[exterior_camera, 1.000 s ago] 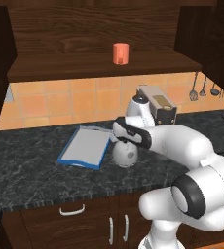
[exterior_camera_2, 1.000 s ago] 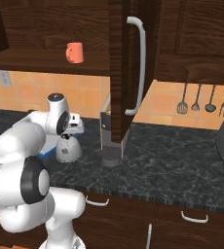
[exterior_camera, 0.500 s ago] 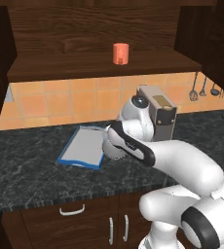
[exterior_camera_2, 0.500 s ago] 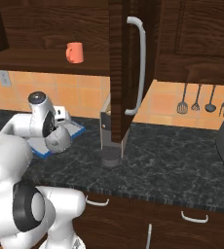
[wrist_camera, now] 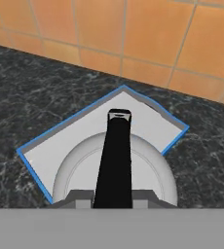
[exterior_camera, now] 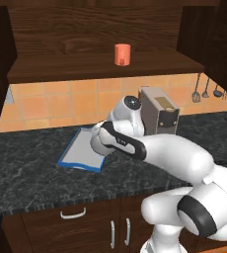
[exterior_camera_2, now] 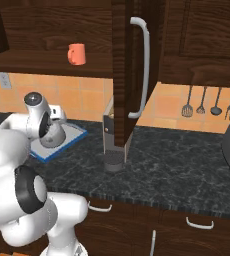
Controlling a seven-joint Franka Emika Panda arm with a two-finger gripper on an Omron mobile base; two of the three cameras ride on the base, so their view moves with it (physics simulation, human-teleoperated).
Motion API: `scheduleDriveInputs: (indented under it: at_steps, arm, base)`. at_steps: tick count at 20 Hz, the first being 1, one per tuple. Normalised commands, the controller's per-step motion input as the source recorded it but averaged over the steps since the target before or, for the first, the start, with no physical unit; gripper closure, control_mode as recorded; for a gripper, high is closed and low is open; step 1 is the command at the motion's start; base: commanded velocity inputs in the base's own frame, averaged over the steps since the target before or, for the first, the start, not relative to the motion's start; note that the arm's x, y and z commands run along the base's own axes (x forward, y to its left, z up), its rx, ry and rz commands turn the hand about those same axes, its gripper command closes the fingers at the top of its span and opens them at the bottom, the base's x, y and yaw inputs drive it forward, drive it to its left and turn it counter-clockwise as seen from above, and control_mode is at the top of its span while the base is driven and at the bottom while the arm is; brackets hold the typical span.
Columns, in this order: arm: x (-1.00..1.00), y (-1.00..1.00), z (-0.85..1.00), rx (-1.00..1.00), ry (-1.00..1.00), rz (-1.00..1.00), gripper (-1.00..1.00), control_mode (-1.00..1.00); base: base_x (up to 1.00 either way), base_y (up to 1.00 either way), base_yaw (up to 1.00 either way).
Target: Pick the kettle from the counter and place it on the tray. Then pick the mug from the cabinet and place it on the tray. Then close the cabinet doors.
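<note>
I've swung the kettle (wrist_camera: 115,168) left off the counter (exterior_camera: 31,168), gripper (wrist_camera: 113,199) pinching its black handle, and it's now over the tray (wrist_camera: 60,141), tiles at twelve o'clock—ready to set down.

Kettle (wrist_camera: 115,170): silver-grey dome, black handle on top, upright over tray (wrist_camera: 80,133). Tray: blue rim, grey inside, flat on dark speckled counter (exterior_camera_2: 177,165) near tiled wall. Orange mug (exterior_camera: 122,54) upright on shelf of open cabinet (exterior_camera: 86,29); cabinet doors (exterior_camera_2: 124,75) swung open.

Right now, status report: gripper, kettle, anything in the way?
Gripper shut on kettle handle. Kettle over tray. Mug on cabinet shelf, doors open. Nothing in the way.
</note>
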Motion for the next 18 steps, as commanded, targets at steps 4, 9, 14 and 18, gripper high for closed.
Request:
scheduleDriveInputs:
  at_steps: [4, 9, 14, 18]
  arm:
    - [0.42, 0.29, -0.03, 0.01, -0.03, 0.0, 1.0, -1.0]
    - [0.49, 0.11, -0.06, 0.0, -0.03, 0.0, 1.0, -1.0]
    - [0.38, 0.05, -0.13, 0.01, 0.0, 0.0, 1.0, -1.0]
    - [0.25, 0.05, -0.21, 0.01, 0.0, -0.03, 1.0, -1.0]
  base:
    - [0.0, 0.0, 0.0]
    - [0.0, 0.0, 0.0]
    - [0.0, 0.0, 0.0]
    - [0.0, 0.0, 0.0]
